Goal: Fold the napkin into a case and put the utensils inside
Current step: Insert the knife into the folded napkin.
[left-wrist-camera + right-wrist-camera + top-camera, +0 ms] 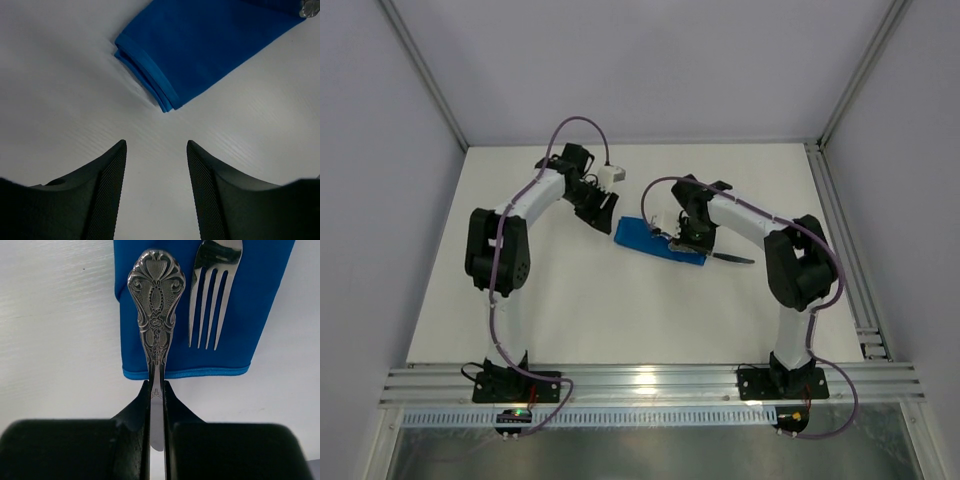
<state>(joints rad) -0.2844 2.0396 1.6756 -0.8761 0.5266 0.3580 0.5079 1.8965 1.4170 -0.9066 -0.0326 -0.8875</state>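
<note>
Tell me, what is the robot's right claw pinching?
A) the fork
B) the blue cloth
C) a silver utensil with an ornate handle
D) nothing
C: in the right wrist view the right gripper is clamped on the ornate-handled utensil, while the fork lies loose on the blue case.

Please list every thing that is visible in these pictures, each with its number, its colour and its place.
case: one, bright blue, folded flat, mid-table between the two grippers
fork: one, silver, lying on the case, tines towards its hemmed end
ornate-handled utensil: one, silver, held with its handle over the case beside the fork
table: one, white, under everything
left gripper: one, black, open, near one end of the case, not touching it
right gripper: one, black, shut on the ornate-handled utensil
</note>
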